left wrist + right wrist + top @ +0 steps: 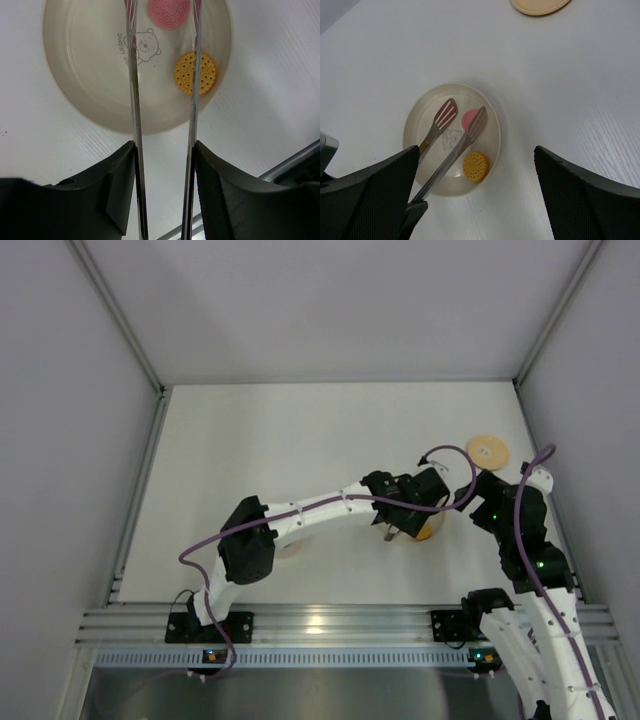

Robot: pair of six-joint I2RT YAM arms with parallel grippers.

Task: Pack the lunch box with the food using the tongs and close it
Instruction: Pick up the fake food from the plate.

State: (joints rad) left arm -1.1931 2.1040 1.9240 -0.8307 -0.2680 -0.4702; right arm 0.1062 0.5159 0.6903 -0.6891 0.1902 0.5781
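Your left gripper (165,145) pinches the tongs (133,100) across their 2 arms, but only partway. The slotted tips therefore stand apart over the plate (85,95), ready to straddle a piece. The pink piece (169,12) lies between those tips near the plate's middle, and it looks like the one you are lining up. The orange biscuit (195,72) sits close to the plate's rim, beside 1 tong arm. There the raised edge probably leaves little room to slide a tip under it.

Your right gripper (475,148) hangs to the right of the plate with its fingers spread wide and nothing in them. The wooden lid (540,5) rests well beyond the plate, with bare table (560,75) between them. You cannot make out the lunch box's steel pot in any view, so judge the carry path before lifting.
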